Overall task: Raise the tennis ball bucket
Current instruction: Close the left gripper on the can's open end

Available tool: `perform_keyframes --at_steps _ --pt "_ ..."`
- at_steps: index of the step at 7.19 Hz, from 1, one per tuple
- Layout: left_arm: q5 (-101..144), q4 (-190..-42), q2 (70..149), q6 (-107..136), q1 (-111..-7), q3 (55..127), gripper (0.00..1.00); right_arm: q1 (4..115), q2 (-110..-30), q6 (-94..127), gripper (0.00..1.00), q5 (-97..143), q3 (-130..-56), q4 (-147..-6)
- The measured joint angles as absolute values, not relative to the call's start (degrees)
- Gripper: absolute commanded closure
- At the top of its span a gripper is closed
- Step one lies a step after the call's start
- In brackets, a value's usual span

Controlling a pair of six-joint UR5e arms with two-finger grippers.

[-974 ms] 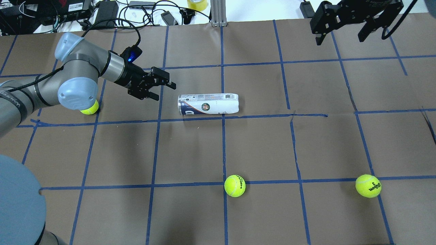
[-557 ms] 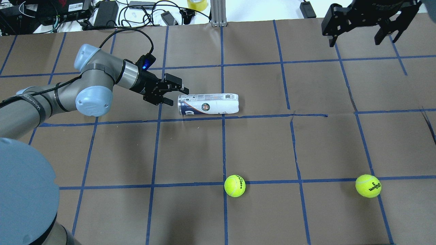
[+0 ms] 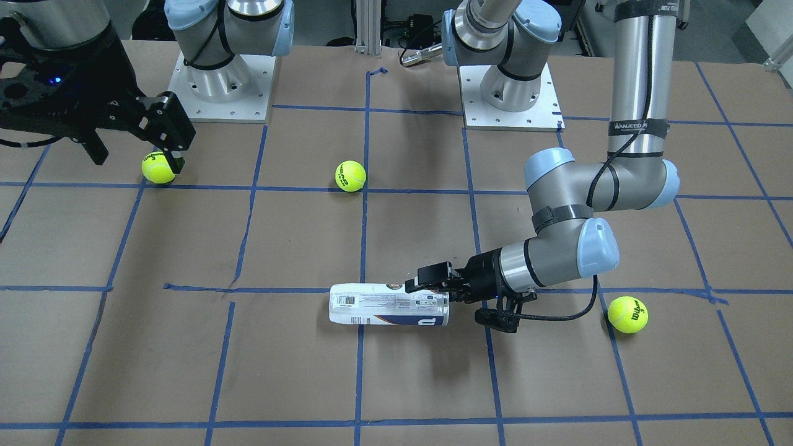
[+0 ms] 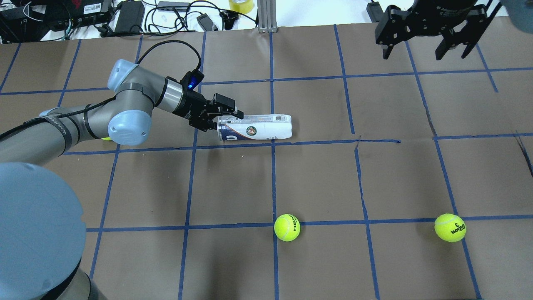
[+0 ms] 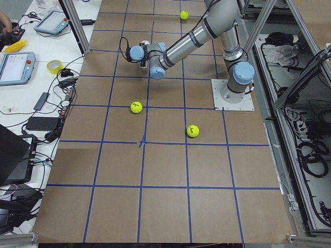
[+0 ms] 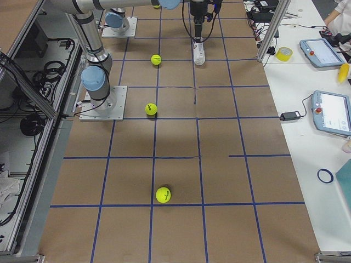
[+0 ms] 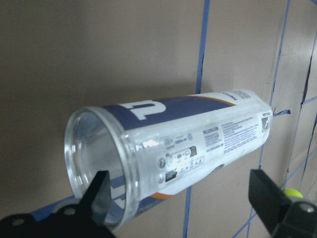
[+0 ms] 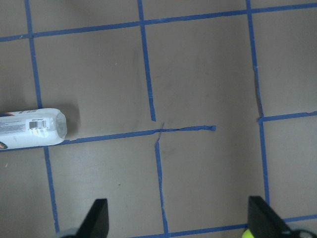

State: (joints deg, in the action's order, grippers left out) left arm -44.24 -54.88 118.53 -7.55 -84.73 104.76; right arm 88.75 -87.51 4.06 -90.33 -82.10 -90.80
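The tennis ball bucket point(image 4: 254, 127) is a clear can with a white and navy label. It lies on its side on the brown table, open end toward my left arm. It also shows in the front view point(image 3: 387, 305), the left wrist view point(image 7: 188, 144) and the right wrist view point(image 8: 29, 130). My left gripper point(image 4: 222, 121) is open at the can's open end. One finger lies along the far side and the other sits at the mouth point(image 7: 96, 198); the jaws are not closed on it. My right gripper point(image 4: 420, 41) is open and empty, high above the far right of the table.
Yellow-green tennis balls lie at the near middle point(image 4: 287, 227) and near right point(image 4: 450, 227). A third point(image 4: 106, 138) is mostly hidden under my left arm. Blue tape lines grid the table. Cables and boxes point(image 4: 125, 14) lie beyond the far edge.
My left gripper has moved right across the table to the can's open end and now straddles it. My right gripper has shifted slightly at the far right. The can has not moved.
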Motion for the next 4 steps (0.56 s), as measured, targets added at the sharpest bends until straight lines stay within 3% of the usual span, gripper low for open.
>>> perform_keyframes --at_steps 1,4 --pt "-44.0 -54.6 118.7 -7.6 -84.9 104.8 1.00 89.1 -87.3 3.6 0.00 -89.4 -82.1 -91.0" --pt "-44.3 -54.8 118.7 -3.5 -85.0 103.6 1.00 89.4 -87.0 0.7 0.00 -89.1 -82.2 -90.6"
